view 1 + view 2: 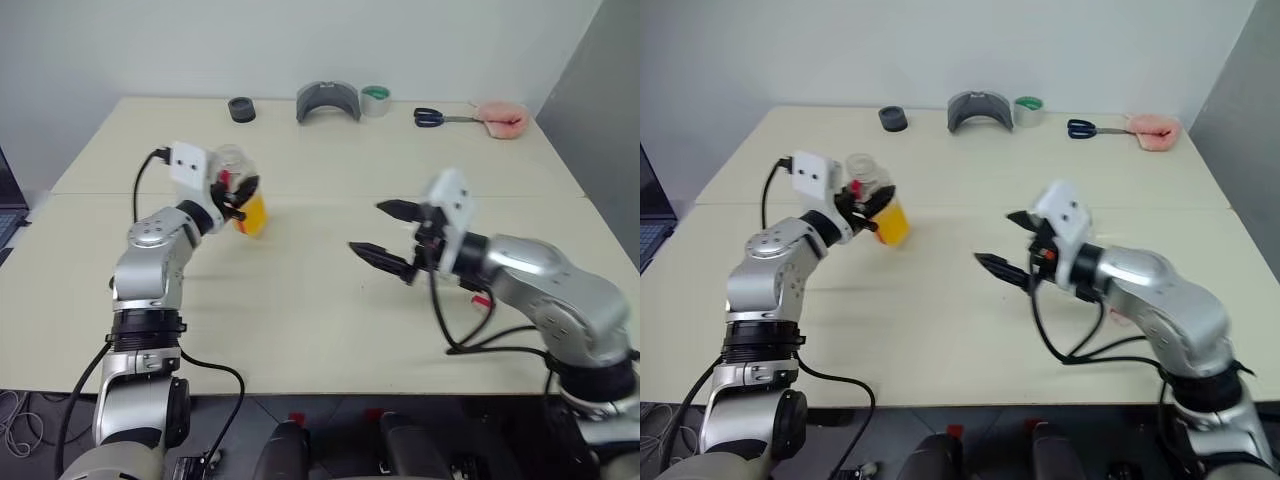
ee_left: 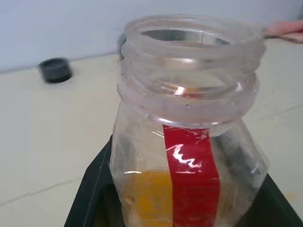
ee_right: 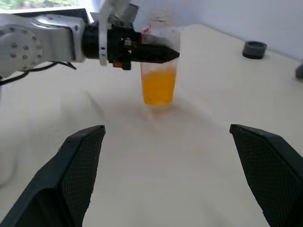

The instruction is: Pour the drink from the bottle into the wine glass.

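Left gripper (image 1: 876, 208): its black fingers are clamped on the small clear plastic bottle (image 1: 880, 205), one finger on each side of the body below the neck. The bottle is held upright just above the cream counter (image 1: 940, 310), towards the left side. The cap is off; the left wrist view looks at the open threaded neck and rim. A red vertical label strip (image 2: 191, 182) runs down the bottle wall. The orange-yellow translucent drink (image 3: 158, 87) fills only the lower part of the bottle; the upper part is clear.

Right gripper (image 1: 385, 232): fingers spread wide apart, nothing between them. It hangs above the counter right of centre, fingers pointing towards the bottle, well apart from it. In the right wrist view the two fingertips (image 3: 80, 156) frame bare counter, with the bottle and the left gripper beyond.

Far edge of the counter, left to right:
- a small black round cap-like piece (image 1: 241, 109)
- a grey curved arch-shaped object (image 1: 327, 101)
- a roll of tape with a green core (image 1: 376, 100), just beside the grey piece
- a pair of scissors with dark blue handles (image 1: 437, 118)
- a pink soft lump (image 1: 502, 118), the scissor blades pointing at it

All five lie well apart from both grippers and from the bottle. A seam line crosses the counter from left to right behind the bottle.
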Action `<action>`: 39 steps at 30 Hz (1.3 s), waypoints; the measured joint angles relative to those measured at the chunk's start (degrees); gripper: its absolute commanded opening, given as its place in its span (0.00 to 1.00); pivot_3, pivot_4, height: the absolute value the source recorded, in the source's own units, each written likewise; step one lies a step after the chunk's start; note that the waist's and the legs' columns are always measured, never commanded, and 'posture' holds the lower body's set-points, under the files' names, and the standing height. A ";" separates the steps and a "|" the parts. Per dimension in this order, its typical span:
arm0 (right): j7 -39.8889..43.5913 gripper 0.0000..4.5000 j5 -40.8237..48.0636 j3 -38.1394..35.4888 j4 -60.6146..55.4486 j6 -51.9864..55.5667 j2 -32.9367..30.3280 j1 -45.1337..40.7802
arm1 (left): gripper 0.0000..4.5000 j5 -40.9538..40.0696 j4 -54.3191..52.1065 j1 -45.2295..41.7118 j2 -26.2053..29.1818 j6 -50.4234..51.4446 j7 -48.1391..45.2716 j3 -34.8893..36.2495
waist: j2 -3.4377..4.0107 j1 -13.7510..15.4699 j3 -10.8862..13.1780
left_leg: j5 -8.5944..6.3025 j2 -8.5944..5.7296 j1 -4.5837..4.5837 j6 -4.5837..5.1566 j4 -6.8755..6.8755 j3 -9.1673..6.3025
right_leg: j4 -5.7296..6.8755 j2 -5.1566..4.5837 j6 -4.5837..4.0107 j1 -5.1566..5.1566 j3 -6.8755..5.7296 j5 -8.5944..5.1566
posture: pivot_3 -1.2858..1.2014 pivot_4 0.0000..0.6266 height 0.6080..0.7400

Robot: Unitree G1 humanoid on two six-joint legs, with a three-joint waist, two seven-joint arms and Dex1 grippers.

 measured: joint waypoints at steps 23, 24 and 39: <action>4.94 1.00 -11.34 9.48 6.15 -4.67 8.26 -4.09 | 0.99 -0.79 15.53 -1.41 0.19 -9.88 4.87 4.27 | -0.04 0.00 -0.03 | 0.04 -0.06 -0.07 -0.07 0.00 0.03 | 0.08 -0.14 0.01 -0.13 0.00 0.02 | 0.52 0.24 1.00; 4.94 1.00 -11.40 9.40 6.15 -4.53 8.26 -4.08 | 0.99 -0.79 15.52 -1.09 0.19 -9.96 4.84 4.27 | -0.04 -0.01 -0.03 | 0.04 -0.06 -0.07 -0.07 0.00 0.04 | 0.08 -0.13 0.01 -0.15 0.00 0.02 | 0.52 0.24 1.00; 4.77 1.00 -13.26 9.35 5.92 -4.42 8.46 -0.86 | 0.99 0.43 11.39 8.87 -0.49 -12.35 4.93 2.28 | -0.04 -0.01 -0.03 | -0.03 -0.03 -0.09 0.05 -0.02 0.12 | 0.20 -0.13 0.00 -0.29 0.07 0.02 | 0.52 0.24 1.00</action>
